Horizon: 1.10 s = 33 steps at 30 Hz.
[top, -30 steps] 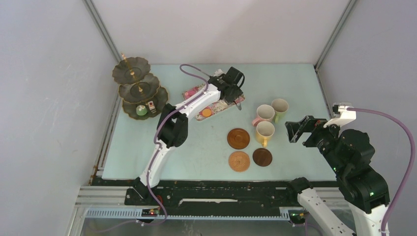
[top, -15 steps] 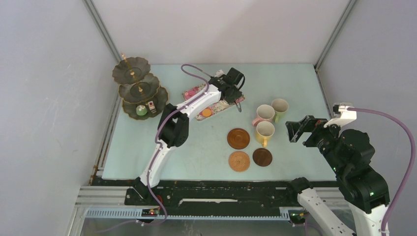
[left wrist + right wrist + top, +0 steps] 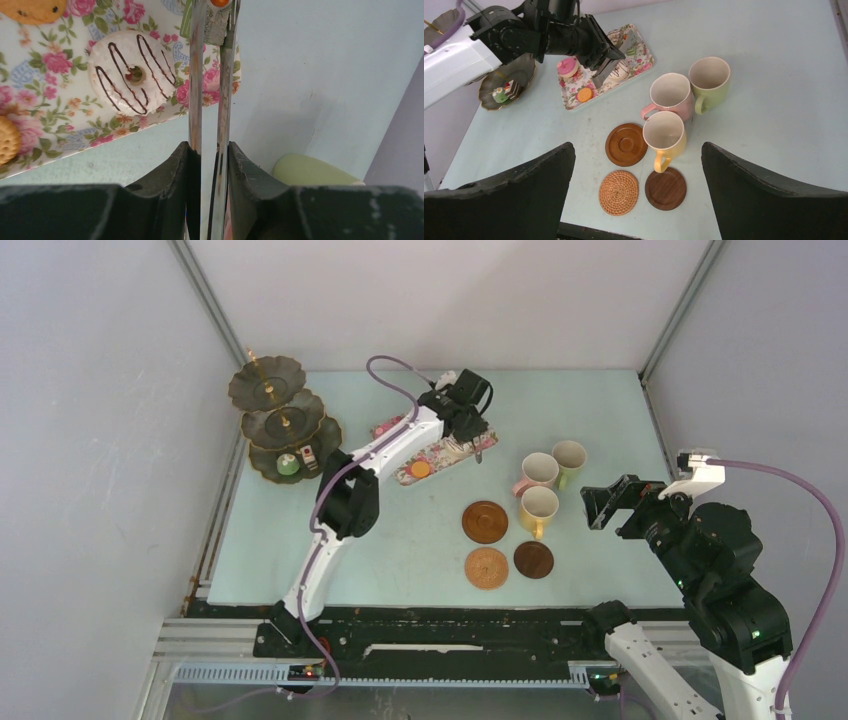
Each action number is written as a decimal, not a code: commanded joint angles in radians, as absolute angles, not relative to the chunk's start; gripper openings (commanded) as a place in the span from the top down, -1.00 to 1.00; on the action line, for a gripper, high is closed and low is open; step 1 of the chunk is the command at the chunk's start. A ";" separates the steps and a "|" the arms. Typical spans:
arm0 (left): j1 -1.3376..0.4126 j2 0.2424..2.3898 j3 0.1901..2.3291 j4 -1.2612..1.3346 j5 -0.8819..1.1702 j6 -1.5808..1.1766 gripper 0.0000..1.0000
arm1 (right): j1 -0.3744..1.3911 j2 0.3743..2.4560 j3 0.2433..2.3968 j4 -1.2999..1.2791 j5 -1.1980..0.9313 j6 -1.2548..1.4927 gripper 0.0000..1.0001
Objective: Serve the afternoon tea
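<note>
Currently the left gripper (image 3: 210,148) reaches over the far middle of the surface (image 3: 420,540), its fingers narrowed and clamped on the two arms of the long metal tongs (image 3: 195,75). The tongs' tips pinch a small toy cake with an orange dot on top (image 3: 216,24), right at the right end of the flowered tray (image 3: 50,75). A white doughnut with chocolate stripes (image 3: 112,75) lies on the tray just left of the tongs. Farther left on it lie a pale biscuit (image 3: 7,140), an orange cookie (image 3: 584,94) and a pink macaron (image 3: 568,66).

At the far left stands the dark three-tier stand (image 3: 270,425). Its bottom tier carries a green cake (image 3: 288,466) and a small white and red piece (image 3: 308,455).

Right of the tray, the pink mug (image 3: 537,472), green mug (image 3: 569,458) and yellow mug (image 3: 539,508) stand upright, bunched together on the bare surface. Three round coasters lie just near of them: a ringed wooden coaster (image 3: 485,522), a woven coaster (image 3: 487,567) and a dark coaster (image 3: 533,560). The yellow mug's handle points at the dark one.

The right gripper (image 3: 595,506) hovers to the right of the mugs, its jaws spread wide and holding nothing.
</note>
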State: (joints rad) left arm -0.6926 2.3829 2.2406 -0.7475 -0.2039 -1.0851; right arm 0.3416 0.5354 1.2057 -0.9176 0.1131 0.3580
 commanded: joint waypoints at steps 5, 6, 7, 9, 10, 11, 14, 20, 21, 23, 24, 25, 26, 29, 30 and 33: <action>-0.687 2.116 2.216 -0.791 -0.223 -0.835 0.66 | 0.338 0.549 1.205 -0.896 0.112 0.345 -0.99; -0.686 2.086 2.187 -0.798 -0.223 -0.808 0.66 | 0.338 0.549 1.205 -0.893 0.108 0.340 -0.99; -0.686 2.054 2.160 -0.807 -0.223 -0.780 0.66 | 0.339 0.550 1.205 -0.893 0.107 0.336 -0.99; -0.686 1.987 2.093 -0.825 -0.230 -0.728 0.68 | 0.341 0.553 1.206 -0.890 0.104 0.332 -1.00; -0.685 1.953 2.058 -0.838 -0.232 -0.705 0.69 | 0.343 0.555 1.205 -0.888 0.102 0.332 -0.99; -0.685 1.912 2.018 -0.854 -0.240 -0.686 0.70 | 0.345 0.556 1.205 -0.887 0.098 0.331 -1.00; -0.677 1.776 1.864 -0.861 -0.264 -0.639 0.71 | 0.352 0.562 1.205 -0.880 0.087 0.333 -0.99; -0.612 1.513 1.552 -0.881 -0.269 -0.657 0.65 | 0.370 0.576 1.205 -0.873 0.065 0.346 -0.99; -0.600 1.473 1.498 -0.878 -0.279 -0.662 0.65 | 0.371 0.578 1.204 -0.872 0.062 0.347 -0.99; -0.563 1.393 1.379 -0.854 -0.294 -0.679 0.65 | 0.373 0.579 1.205 -0.869 0.055 0.352 -1.00; -0.538 1.357 1.335 -0.838 -0.297 -0.684 0.65 | 0.373 0.581 1.205 -0.868 0.051 0.353 -1.00; -0.516 1.330 1.304 -0.825 -0.304 -0.686 0.65 | 0.374 0.582 1.204 -0.867 0.048 0.354 -0.99; -0.502 1.310 1.284 -0.829 -0.336 -0.681 0.64 | 0.374 0.584 1.204 -0.868 0.044 0.358 -0.99; -0.479 1.292 1.260 -0.838 -0.403 -0.660 0.64 | 0.374 0.588 1.205 -0.867 0.034 0.364 -0.99; -0.467 1.293 1.256 -0.834 -0.413 -0.671 0.64 | 0.375 0.590 1.205 -0.869 0.030 0.368 -0.99; -0.447 1.305 1.238 -0.784 -0.421 -0.733 0.64 | 0.374 0.594 1.206 -0.872 0.022 0.378 -0.99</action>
